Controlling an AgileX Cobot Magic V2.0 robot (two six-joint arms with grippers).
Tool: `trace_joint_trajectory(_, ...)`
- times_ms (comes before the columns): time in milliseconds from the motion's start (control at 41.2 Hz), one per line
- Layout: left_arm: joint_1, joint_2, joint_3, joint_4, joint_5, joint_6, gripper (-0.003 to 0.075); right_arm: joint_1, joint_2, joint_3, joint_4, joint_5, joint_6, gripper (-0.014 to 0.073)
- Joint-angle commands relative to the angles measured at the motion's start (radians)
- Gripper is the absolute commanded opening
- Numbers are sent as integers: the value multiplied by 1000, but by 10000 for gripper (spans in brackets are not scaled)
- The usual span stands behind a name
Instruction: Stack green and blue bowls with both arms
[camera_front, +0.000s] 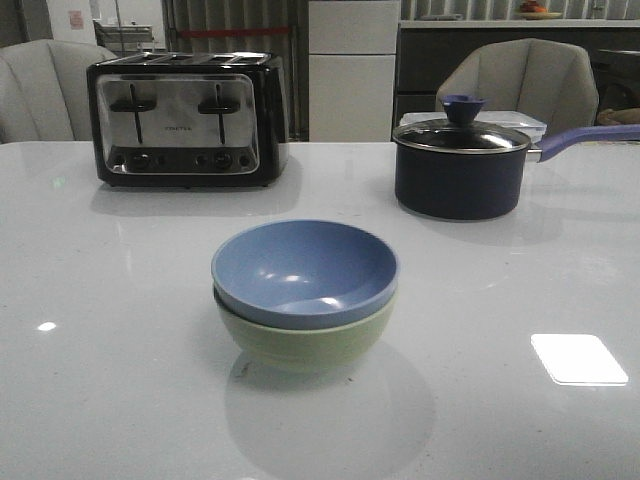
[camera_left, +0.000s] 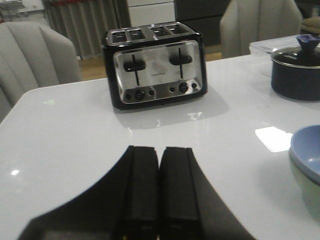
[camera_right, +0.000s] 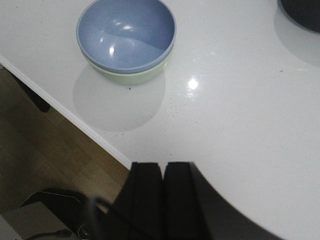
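The dusty blue bowl sits nested inside the pale green bowl at the middle of the white table. The stack also shows in the right wrist view, blue bowl over green bowl, and at the edge of the left wrist view, where the blue bowl is cut off. My left gripper is shut and empty, well above the table, well apart from the bowls. My right gripper is shut and empty, above the table's front edge. Neither arm shows in the front view.
A black and chrome toaster stands at the back left. A dark navy lidded saucepan with a long handle stands at the back right. Grey chairs stand behind the table. The table's front edge and wooden floor show below the right gripper.
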Motion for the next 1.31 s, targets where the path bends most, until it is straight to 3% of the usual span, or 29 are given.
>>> trace_joint_trajectory(0, 48, -64, 47, -22, -135, -7, 93, -4, -2, -28, 0, -70, -2, 52)
trace_joint_trajectory(267, 107, -170, 178, -68, -213, -7, 93, -4, -2, -28, 0, -70, -2, 52)
trace_joint_trajectory(509, 124, -170, 178, -68, -287, -7, 93, -4, -1, -28, 0, -68, -2, 52)
trace_joint_trajectory(1285, 144, -170, 178, -68, -289, -7, 93, -4, -1, -28, 0, -68, -2, 52)
